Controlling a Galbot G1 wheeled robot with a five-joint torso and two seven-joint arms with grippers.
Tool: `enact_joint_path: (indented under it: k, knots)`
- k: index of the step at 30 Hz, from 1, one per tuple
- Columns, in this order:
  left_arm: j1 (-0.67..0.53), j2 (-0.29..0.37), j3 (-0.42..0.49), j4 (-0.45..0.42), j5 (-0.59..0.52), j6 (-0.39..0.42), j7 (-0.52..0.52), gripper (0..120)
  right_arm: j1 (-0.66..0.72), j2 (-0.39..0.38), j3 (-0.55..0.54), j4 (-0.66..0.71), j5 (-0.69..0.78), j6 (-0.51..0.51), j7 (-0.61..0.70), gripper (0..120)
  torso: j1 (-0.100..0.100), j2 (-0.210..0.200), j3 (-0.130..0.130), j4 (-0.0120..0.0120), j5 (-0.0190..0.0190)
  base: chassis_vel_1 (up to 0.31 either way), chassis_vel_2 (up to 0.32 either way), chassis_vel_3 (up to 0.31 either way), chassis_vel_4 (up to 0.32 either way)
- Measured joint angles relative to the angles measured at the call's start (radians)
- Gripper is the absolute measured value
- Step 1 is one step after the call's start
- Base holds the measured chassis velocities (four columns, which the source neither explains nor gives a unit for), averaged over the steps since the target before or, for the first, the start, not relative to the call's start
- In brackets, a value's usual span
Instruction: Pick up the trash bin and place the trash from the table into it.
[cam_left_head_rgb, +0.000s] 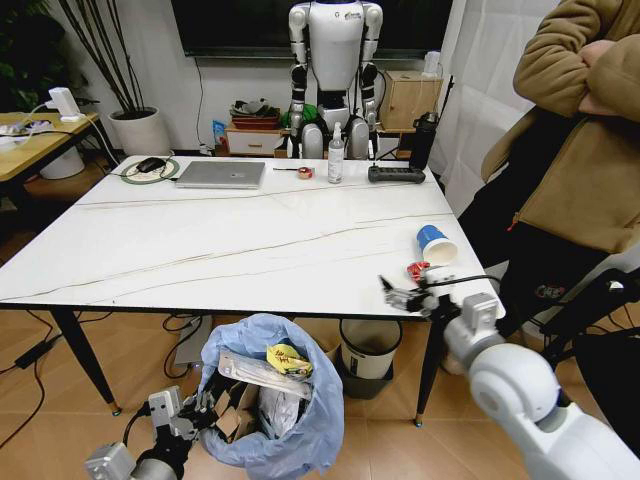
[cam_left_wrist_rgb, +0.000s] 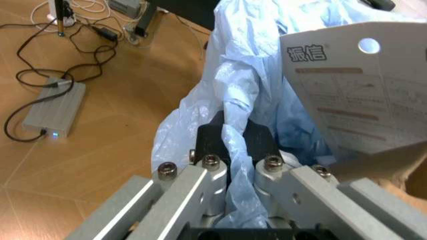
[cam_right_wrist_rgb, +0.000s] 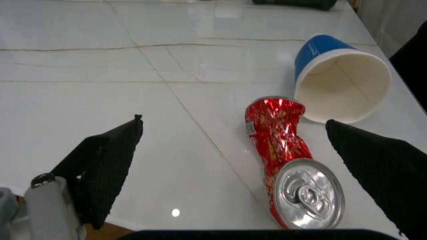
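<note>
Head view: we saw the white marble tabletop (cam_left_head_rgb: 200, 240) over a wood floor, with a laptop (cam_left_head_rgb: 221, 174) at its far side. A blue paper cup (cam_left_head_rgb: 435, 243) and a crushed red can (cam_left_head_rgb: 416, 269) lay near the right edge. The trash bin (cam_left_head_rgb: 268, 405) sat below the near edge, holding cardboard and a yellow wrapper. The right tool (cam_left_head_rgb: 396, 293) hovered at the table's corner.

Left wrist view: the left tool (cam_left_wrist_rgb: 233, 145) was clamped on the blue bag (cam_left_wrist_rgb: 247, 95).

Right wrist view: the right tool's fingers (cam_right_wrist_rgb: 107, 160) were spread wide, the can (cam_right_wrist_rgb: 287, 160) between them, untouched, with the cup (cam_right_wrist_rgb: 340, 80) just beyond.
</note>
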Motion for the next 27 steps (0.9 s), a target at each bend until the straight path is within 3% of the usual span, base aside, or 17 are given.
enact_joint_path:
  k: [8,27]
  knots:
    - [0.010,0.002,-0.008,-0.009,-0.001,-0.002,0.001,0,0.016,-0.003,0.021,-0.045,0.068,-0.023,-0.012,100,0.000,0.000,0.000,0.0002,-0.0001,0.000,0.000,0.000,0.000]
    - [0.018,-0.013,-0.016,-0.016,0.004,-0.005,0.003,0,0.045,-0.007,0.026,-0.163,0.060,-0.001,-0.086,100,0.000,0.000,0.000,0.0002,-0.0002,0.000,0.000,0.000,0.000]
